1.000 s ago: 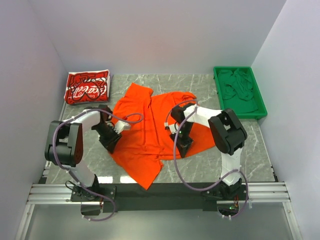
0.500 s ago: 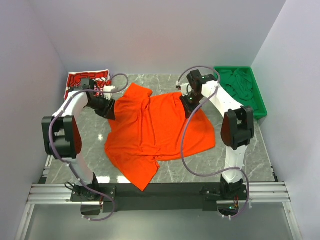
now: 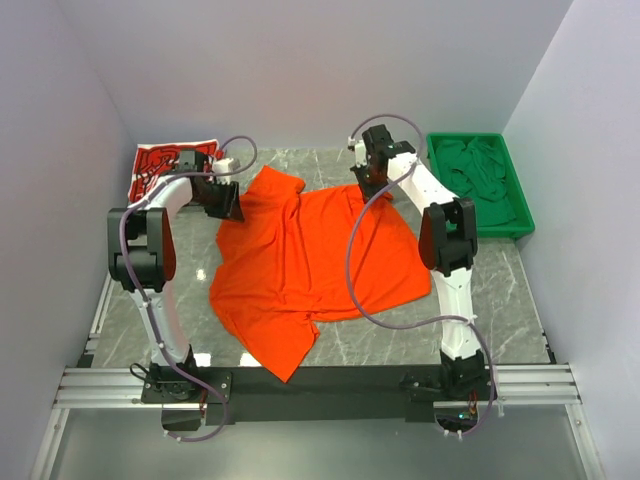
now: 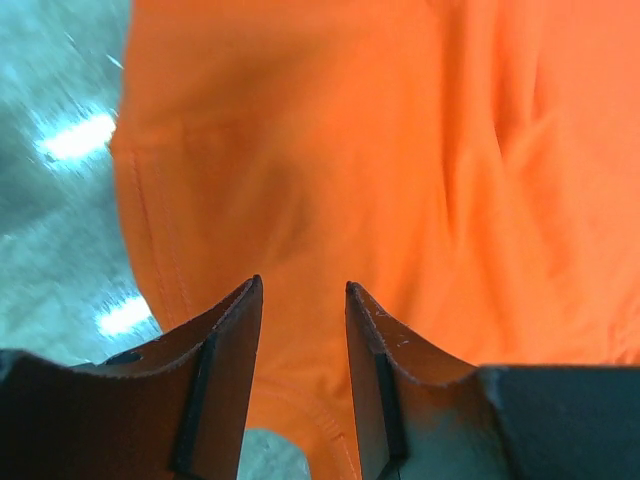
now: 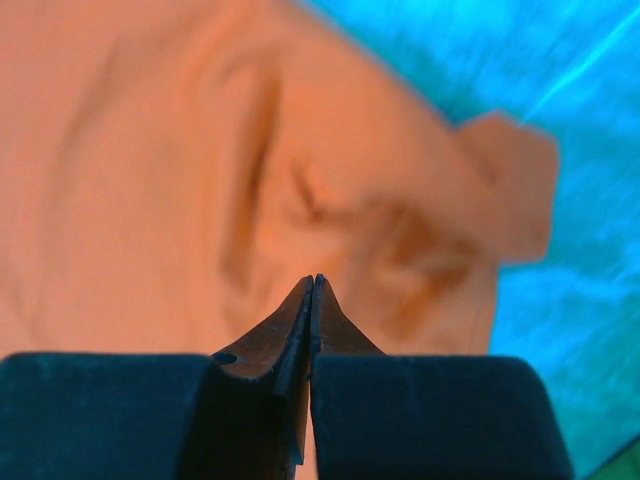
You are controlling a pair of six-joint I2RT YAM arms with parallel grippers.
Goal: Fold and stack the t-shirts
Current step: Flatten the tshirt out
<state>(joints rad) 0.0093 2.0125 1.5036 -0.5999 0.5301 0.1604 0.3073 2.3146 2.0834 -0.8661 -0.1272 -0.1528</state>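
A grey marble table stands between pale walls. The orange t-shirt lies spread and rumpled at its middle. The red t-shirt lies folded in the far left corner. The left claw, spread, hangs over an orange sleeve. The right claw, pressed together, hovers above the shirt's far right edge.

My grey marble tabletop bears a spread orange cloth t-shirt, a folded red printed t-shirt and a green plastic tray.
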